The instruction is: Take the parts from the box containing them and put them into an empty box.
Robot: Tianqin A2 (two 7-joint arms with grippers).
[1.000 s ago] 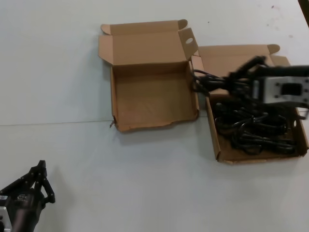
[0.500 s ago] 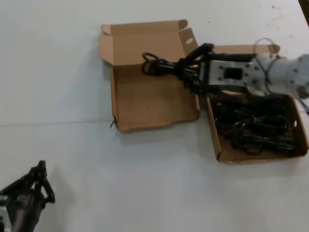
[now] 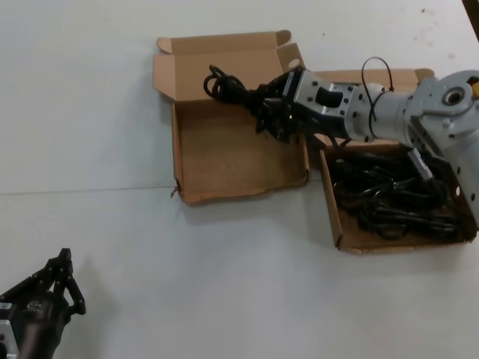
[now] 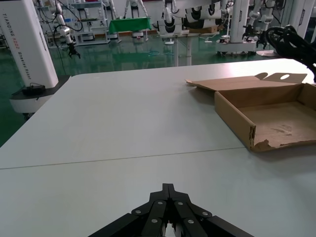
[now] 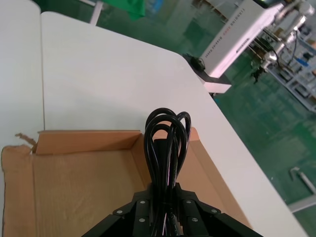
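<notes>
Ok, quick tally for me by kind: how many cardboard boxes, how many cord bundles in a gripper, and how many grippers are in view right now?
Cardboard boxes: 2, the ragged-front box and the straight-front box, which has a tangle of cords too knotted to count.
Cord bundles in a gripper: 1, the held cord bundle, over the ragged-front box.
Grippers: 2, the right gripper carrying, the left gripper parked.
Total: 5.

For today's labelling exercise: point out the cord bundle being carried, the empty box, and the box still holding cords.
cord bundle (image 3: 228, 86), head view, looped end beyond the right gripper.
empty box (image 3: 224, 161), head view, bare floor.
box holding cords (image 3: 334, 213), head view, its left side wall.
</notes>
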